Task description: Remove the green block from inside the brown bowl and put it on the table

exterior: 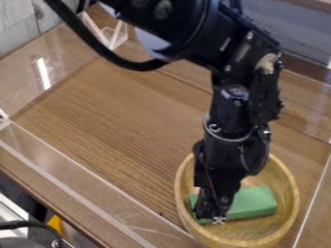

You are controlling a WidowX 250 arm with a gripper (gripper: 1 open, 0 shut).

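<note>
black arm reaching down from upper left, claw [214, 208] pointing straight down, fingers part-way closed
</note>
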